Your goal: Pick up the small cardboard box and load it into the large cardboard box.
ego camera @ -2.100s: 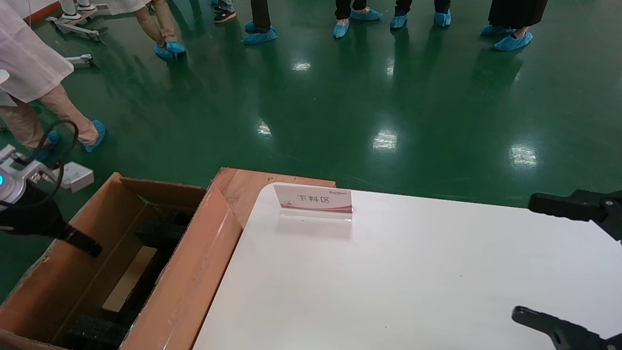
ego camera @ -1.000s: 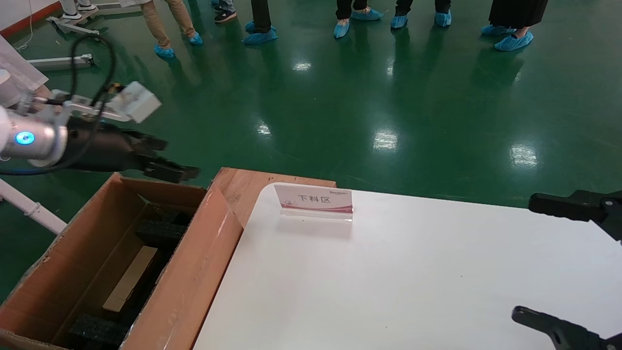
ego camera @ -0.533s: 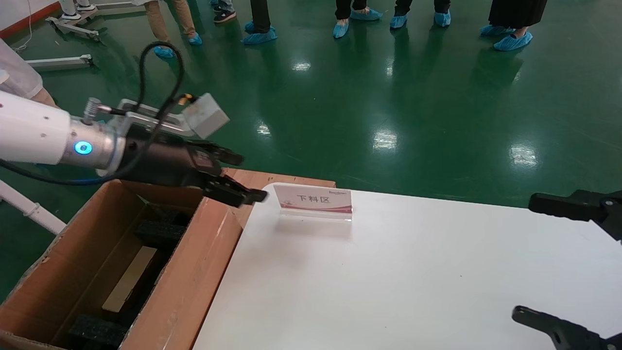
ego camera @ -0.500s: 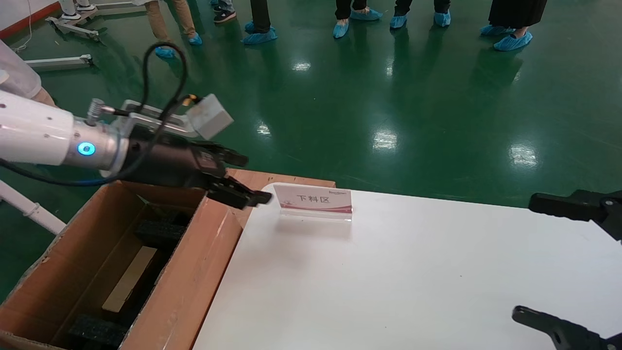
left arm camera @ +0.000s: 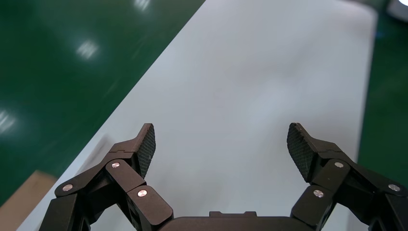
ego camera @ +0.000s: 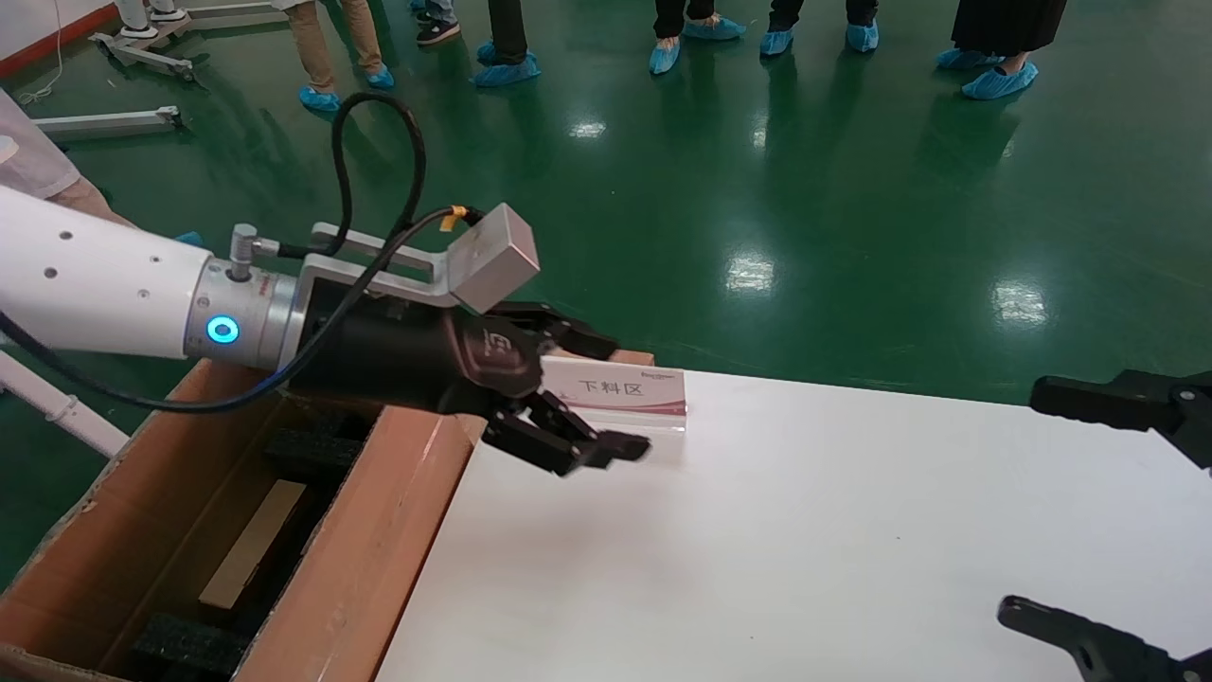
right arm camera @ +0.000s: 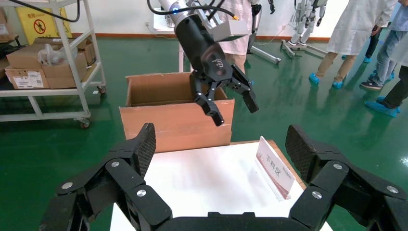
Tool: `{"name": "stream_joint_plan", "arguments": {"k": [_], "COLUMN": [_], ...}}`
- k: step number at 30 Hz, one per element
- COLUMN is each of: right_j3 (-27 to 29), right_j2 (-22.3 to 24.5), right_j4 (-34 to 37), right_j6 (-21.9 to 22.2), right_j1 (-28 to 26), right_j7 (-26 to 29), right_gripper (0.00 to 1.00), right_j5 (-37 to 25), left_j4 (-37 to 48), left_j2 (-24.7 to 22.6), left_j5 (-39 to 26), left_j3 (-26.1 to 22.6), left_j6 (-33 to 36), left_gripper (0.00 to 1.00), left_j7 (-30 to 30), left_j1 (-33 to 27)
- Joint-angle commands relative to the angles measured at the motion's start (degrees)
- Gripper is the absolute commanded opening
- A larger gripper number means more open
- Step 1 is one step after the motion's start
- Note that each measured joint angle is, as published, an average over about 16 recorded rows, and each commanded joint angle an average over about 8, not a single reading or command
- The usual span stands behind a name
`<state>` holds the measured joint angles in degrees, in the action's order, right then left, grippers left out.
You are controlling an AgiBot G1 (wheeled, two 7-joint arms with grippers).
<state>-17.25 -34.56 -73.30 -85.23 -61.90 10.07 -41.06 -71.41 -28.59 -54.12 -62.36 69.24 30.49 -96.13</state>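
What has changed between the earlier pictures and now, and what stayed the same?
The left gripper rose out of the large cardboard box and swung right, over the white table's edge beside the sign, open and holding nothing. The right gripper, also open, the box, the sign and the table stayed as they were.

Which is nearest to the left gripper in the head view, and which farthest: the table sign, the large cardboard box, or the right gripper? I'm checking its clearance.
From the left gripper, open above the white table:
1. Table sign, right beside the gripper, at the table's far edge.
2. Large cardboard box, to its left, beside the table.
3. Right gripper, at the table's far right.
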Motion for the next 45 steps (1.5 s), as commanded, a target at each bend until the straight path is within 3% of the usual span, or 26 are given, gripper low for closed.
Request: {"name": "stream_joint_plan", "arguments": {"k": [1, 21, 27, 31, 45], "right_j3": [0.0, -0.1, -0.1, -0.1, -0.1], "right_j2": [0.0, 0.0, 0.0, 0.0, 0.0], "right_j4": [0.0, 0.0, 0.0, 0.0, 0.0], "right_j6": [0.0, 0.0, 0.0, 0.0, 0.1], "right_j1": [0.0, 0.0, 0.0, 0.0, 0.0], "right_j7": [0.0, 0.0, 0.0, 0.0, 0.0], "right_gripper": [1.0, 1.0, 1.0, 1.0, 1.0], "right_j5": [0.0, 0.0, 0.1, 0.1, 0.1], "left_j4": [-0.2, -1.8, -2.2, -2.3, -2.2], "left_j2": [-0.5, -5.4, -6.6, -6.9, -6.6], "left_j5": [0.9, 10.4, 12.5, 13.1, 12.6], "left_j3": [3.5, 39.2, 47.5, 49.8, 47.3], "left_j6": [1.3, 13.9, 16.8, 17.5, 16.8], "left_gripper": [1.0, 1.0, 1.0, 1.0, 1.0], "left_j7": [-1.5, -16.7, -19.9, -20.5, -19.9], "left_j1": [2.6, 29.2, 35.4, 37.0, 35.3]}}
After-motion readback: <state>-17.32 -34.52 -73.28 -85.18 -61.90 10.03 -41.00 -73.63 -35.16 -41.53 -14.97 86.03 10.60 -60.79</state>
